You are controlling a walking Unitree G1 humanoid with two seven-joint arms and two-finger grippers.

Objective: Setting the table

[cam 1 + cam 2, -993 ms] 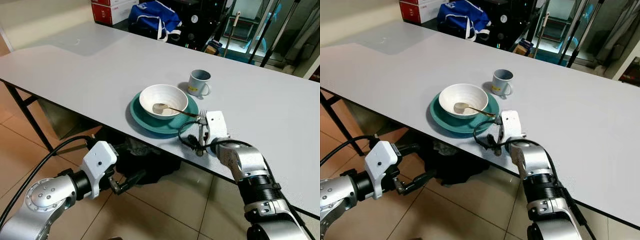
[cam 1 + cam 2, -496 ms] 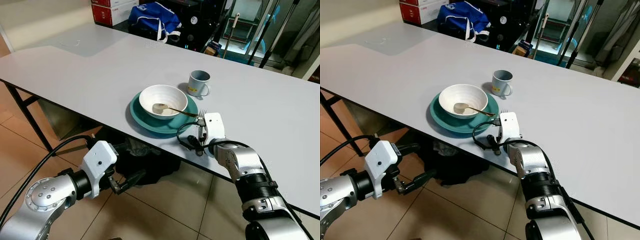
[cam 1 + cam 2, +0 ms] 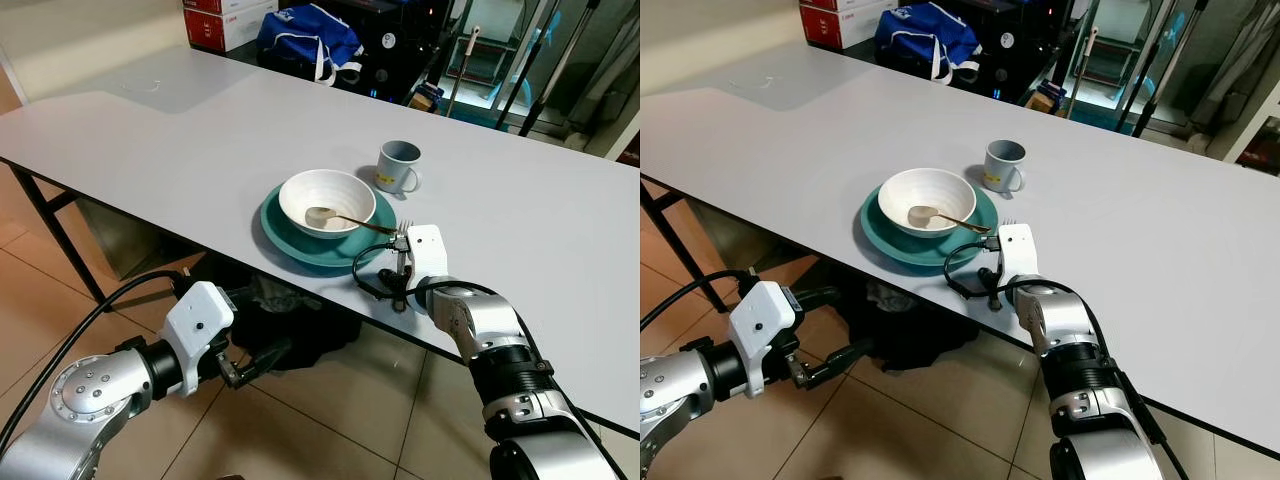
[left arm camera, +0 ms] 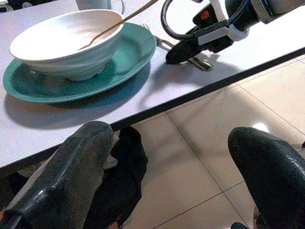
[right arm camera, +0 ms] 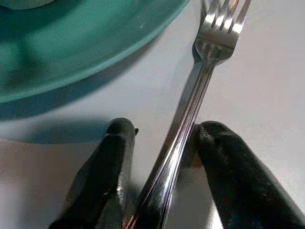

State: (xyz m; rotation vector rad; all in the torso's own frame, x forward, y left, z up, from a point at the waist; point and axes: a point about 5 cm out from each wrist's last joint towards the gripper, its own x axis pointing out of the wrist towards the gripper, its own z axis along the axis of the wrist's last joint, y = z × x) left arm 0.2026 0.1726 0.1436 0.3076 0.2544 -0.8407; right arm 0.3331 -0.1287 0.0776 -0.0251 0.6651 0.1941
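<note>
The right arm reaches forward with its wrist bent down, the right gripper (image 5: 162, 167) low, fingers parted, apparently not clamped. The left arm hangs lower, bent at the elbow, the left gripper (image 3: 262, 362) pointing ahead with its fingers (image 4: 71, 176) spread wide

Even, bright indoor light fills the head views, which are sharp. The white table (image 3: 180, 130) shows soft sheen, the floor tiles (image 4: 214, 119) a pale glare. The teal plate (image 5: 71, 47) casts a soft shadow; nearby black fingers (image 4: 71, 176) blur.
</note>
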